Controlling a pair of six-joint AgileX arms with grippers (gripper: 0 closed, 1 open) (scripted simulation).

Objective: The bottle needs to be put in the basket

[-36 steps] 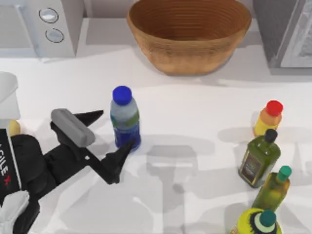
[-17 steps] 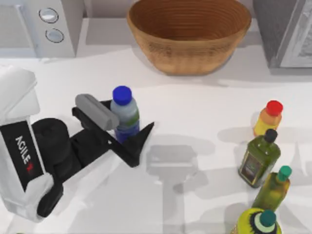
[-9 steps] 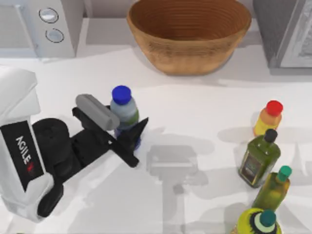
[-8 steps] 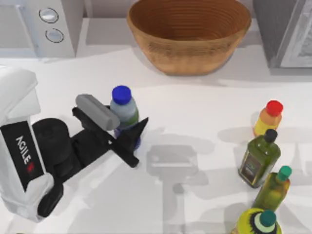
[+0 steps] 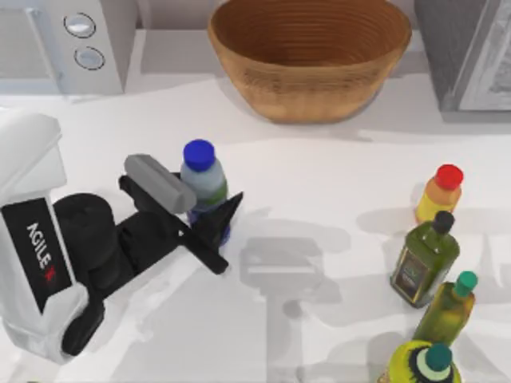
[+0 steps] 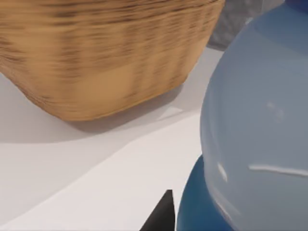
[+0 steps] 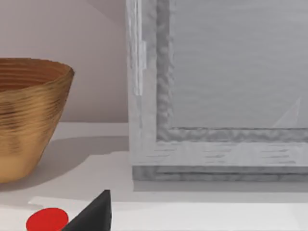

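The bottle (image 5: pixel 204 190), clear with a blue cap and blue lower part, stands upright on the white table left of centre. My left gripper (image 5: pixel 206 209) is shut on the bottle, its dark fingers (image 5: pixel 227 214) pressed to the lower body. The left wrist view has the bottle (image 6: pixel 255 139) very close, with the basket (image 6: pixel 106 53) beyond it. The tan woven basket (image 5: pixel 310 56) sits at the back centre, well apart from the bottle. A dark part of my right gripper (image 7: pixel 94 216) shows in the right wrist view, facing the grey appliance.
A white appliance with knobs (image 5: pixel 72 40) stands at the back left and a grey appliance (image 5: pixel 471 48) at the back right. Along the right side stand a red-capped yellow-orange bottle (image 5: pixel 439 195), a dark green oil bottle (image 5: pixel 423 259) and two more bottles (image 5: pixel 447 307).
My left arm moved up to the bottle and its fingers shut on it. In the last half second nothing has visibly moved.
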